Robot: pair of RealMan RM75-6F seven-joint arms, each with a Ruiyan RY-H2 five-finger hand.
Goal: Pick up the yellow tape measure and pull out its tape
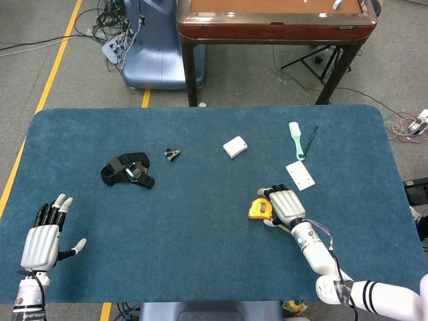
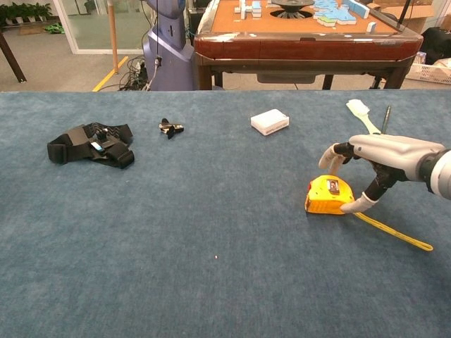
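The yellow tape measure [image 2: 328, 195] lies flat on the blue table, right of centre, also seen in the head view [image 1: 259, 209]. A short length of yellow tape [image 2: 395, 234] trails from it toward the near right. My right hand [image 2: 380, 158] hovers low over its right side, fingers spread and arched, thumb tip touching the case's near right corner; in the head view the right hand [image 1: 287, 205] covers part of the case. It does not grip the case. My left hand [image 1: 43, 238] hovers open at the near left edge, far from the tape measure.
A black strap bundle [image 2: 92, 144] lies at the left, a small black clip [image 2: 170, 127] beyond it. A white box [image 2: 270, 121], a green-white brush [image 2: 362, 113], a dark pen [image 2: 385, 118] and a white card [image 1: 300, 176] sit behind the tape measure. A wooden table [image 2: 303, 35] stands beyond.
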